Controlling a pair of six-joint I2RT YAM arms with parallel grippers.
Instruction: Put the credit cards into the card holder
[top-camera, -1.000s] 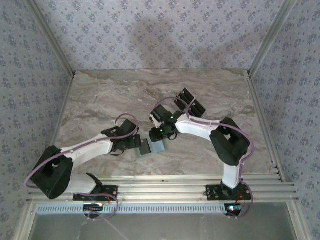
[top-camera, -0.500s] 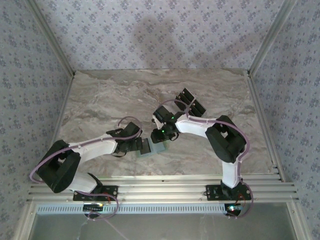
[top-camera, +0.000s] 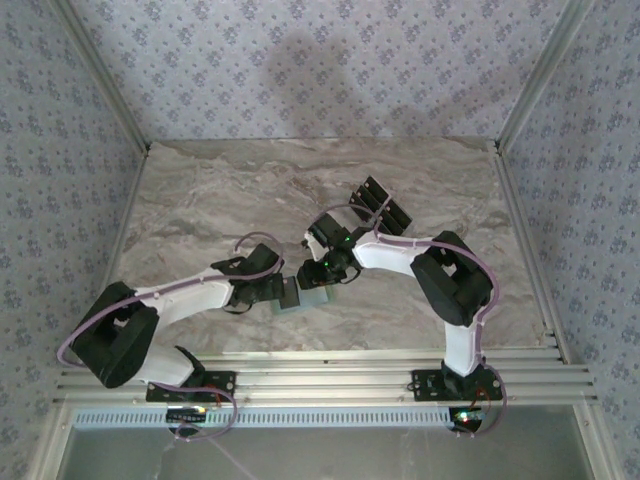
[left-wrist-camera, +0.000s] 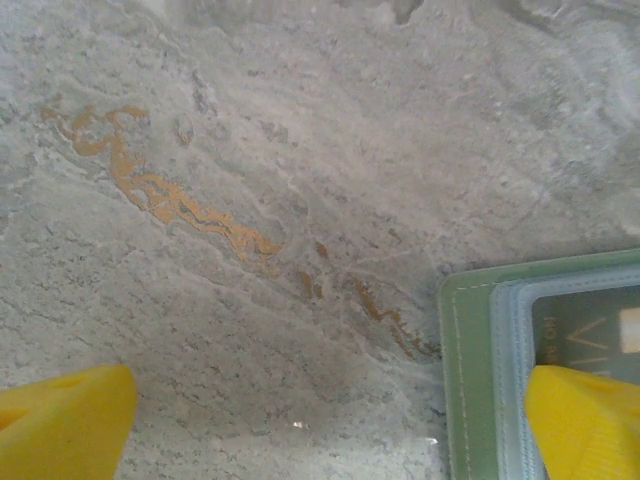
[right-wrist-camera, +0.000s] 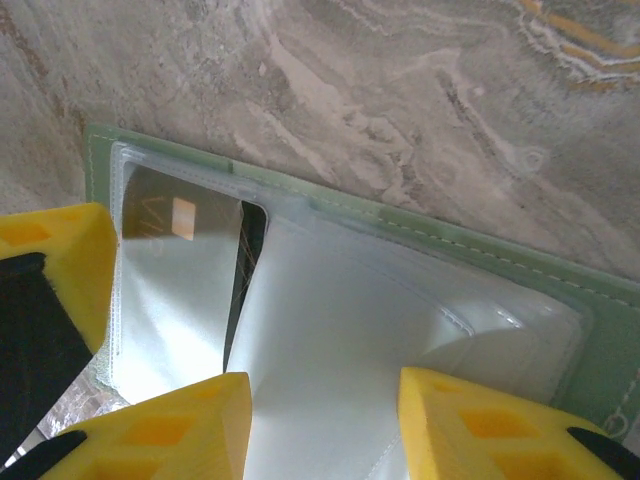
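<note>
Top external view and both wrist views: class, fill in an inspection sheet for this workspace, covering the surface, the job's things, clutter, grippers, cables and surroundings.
Surface: marble-pattern table with orange veins.
Job's things: card holder lies open; one credit card sits in its clear pocket; loose cards lie farther back on the table.
Clutter: nothing seen.
Grippers: left gripper wide open, one finger over the holder's edge; right gripper has its fingers apart with the holder's pale lining between them, grip unclear.
Cables: purple cables looped along both arms.
Surroundings: patterned walls, aluminium frame.
</note>
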